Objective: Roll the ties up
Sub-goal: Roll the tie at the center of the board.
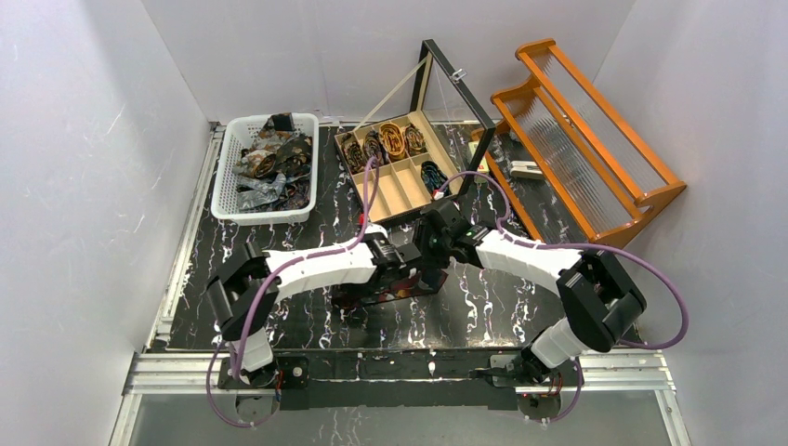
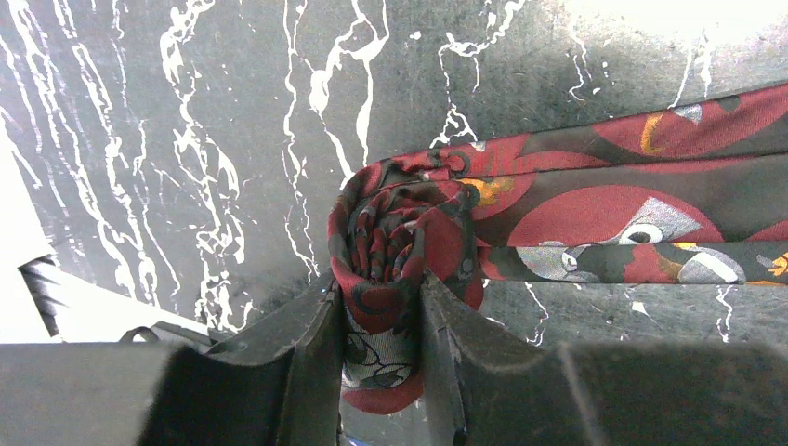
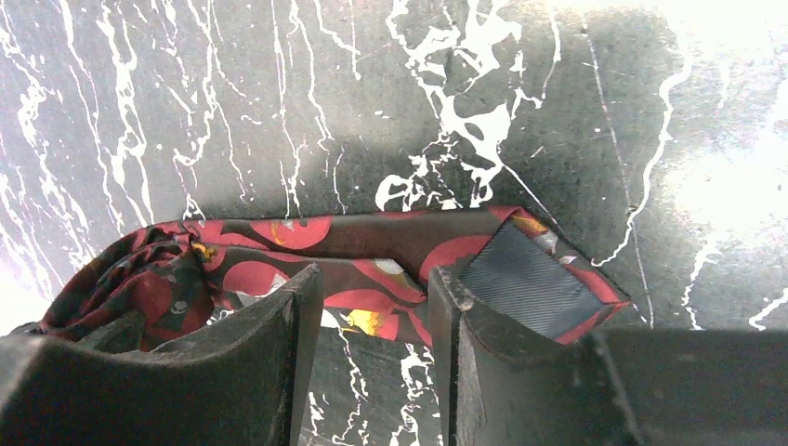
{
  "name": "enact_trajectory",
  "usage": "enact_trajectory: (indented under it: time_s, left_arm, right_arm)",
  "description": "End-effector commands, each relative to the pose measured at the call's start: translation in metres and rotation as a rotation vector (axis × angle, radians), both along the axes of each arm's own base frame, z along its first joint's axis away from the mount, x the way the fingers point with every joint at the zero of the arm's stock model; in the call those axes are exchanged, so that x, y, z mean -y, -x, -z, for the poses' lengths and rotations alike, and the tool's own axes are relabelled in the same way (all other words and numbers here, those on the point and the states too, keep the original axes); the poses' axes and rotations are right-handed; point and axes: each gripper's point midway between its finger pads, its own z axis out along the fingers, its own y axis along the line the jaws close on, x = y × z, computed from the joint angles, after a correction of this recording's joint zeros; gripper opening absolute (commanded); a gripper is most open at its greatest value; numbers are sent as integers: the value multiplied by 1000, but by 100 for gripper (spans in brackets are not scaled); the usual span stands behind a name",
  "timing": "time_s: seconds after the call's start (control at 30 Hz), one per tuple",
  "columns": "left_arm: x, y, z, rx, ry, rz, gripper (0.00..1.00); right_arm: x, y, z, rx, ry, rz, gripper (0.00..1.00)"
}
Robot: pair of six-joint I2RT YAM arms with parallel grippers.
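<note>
Closest to me, on the black marbled table (image 1: 483, 307), my left gripper (image 2: 381, 302) is clamped on the coil (image 2: 395, 228) of a red patterned tie (image 2: 613, 218), with the spiral standing on edge between the two pads. Only part of this tie is wound: a long flat stretch runs off sideways along the table. My right gripper (image 3: 376, 297) sits over that stretch near its end, by the dark label (image 3: 530, 279). Its jaws stand apart, straddling the strip without pinching it. I judge this tie only partly rolled, with the flat stretch left to wind in and the coil then to be put away. Further back, the wooden box (image 1: 400, 190) holds what I count as five rolled ties (image 1: 393, 139), four in the back row and one in a front slot. Off to the left, the white basket (image 1: 221, 190) has a heap of loose ties (image 1: 274, 158), so plenty of work remains
</note>
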Motion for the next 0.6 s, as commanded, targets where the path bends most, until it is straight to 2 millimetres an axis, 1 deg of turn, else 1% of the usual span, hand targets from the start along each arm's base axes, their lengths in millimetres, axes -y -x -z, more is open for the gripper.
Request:
enact_trajectory:
  time_s: [0.0, 0.13, 0.23, 0.4, 0.5, 0.57]
  left_arm:
    - [3, -4, -8, 33, -81, 18, 31]
    - [20, -8, -7, 37, -71, 30, 37]
    - [37, -12, -7, 36, -27, 40, 46]
    - [61, -14, 2, 10, 49, 56, 56]
    - [72, -14, 7, -3, 98, 60, 58]
    - [82, -14, 8, -5, 148, 65, 59]
  right_arm:
    - [15, -6, -2, 17, 16, 73, 54]
    - [19, -8, -1, 7, 8, 85, 55]
    - [20, -8, 2, -9, 0, 79, 55]
    - [19, -6, 5, -28, -7, 61, 56]
    - [21, -7, 6, -29, -1, 60, 56]
    - [18, -5, 7, -45, -18, 44, 56]
